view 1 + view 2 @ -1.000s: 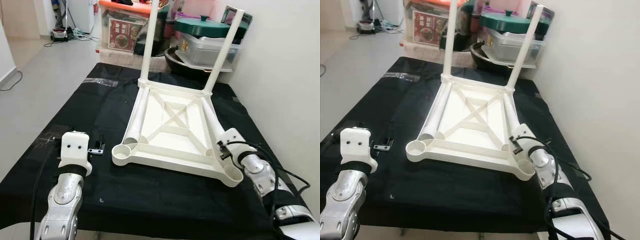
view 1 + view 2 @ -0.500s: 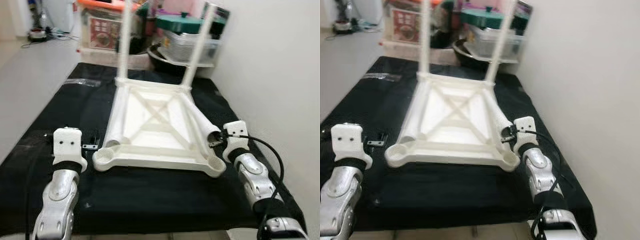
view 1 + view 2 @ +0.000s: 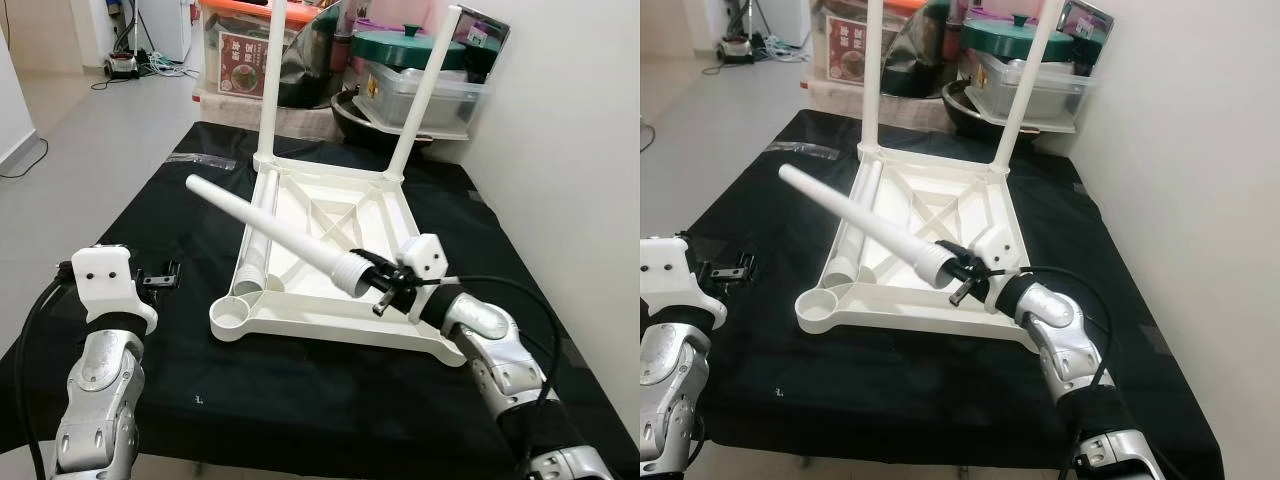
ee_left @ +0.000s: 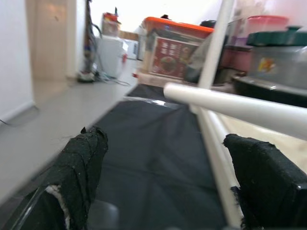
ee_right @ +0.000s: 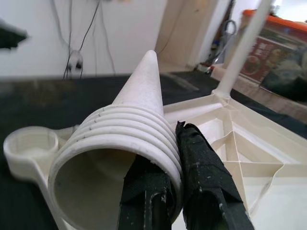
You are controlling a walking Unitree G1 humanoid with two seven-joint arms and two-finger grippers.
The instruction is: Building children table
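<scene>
My right gripper (image 3: pixel 388 290) is clamped on the threaded end of a loose white tapered plastic table leg (image 3: pixel 270 228), lifted above the upturned white plastic tabletop (image 3: pixel 330 255).

Nearest me, my left gripper (image 3: pixel 160 277) hovers with fingers spread and empty over the black cloth (image 3: pixel 200 380), left of the tabletop. The held leg slants up and leftward across the tabletop's near end. Another loose leg (image 3: pixel 262 235) lies along the tabletop's left rib. At its far corners two legs (image 3: pixel 422 92) stand upright; storage boxes (image 3: pixel 420 85) sit beyond.

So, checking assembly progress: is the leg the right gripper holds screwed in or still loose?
Loose: the right gripper holds the leg slanted above the tabletop.
</scene>
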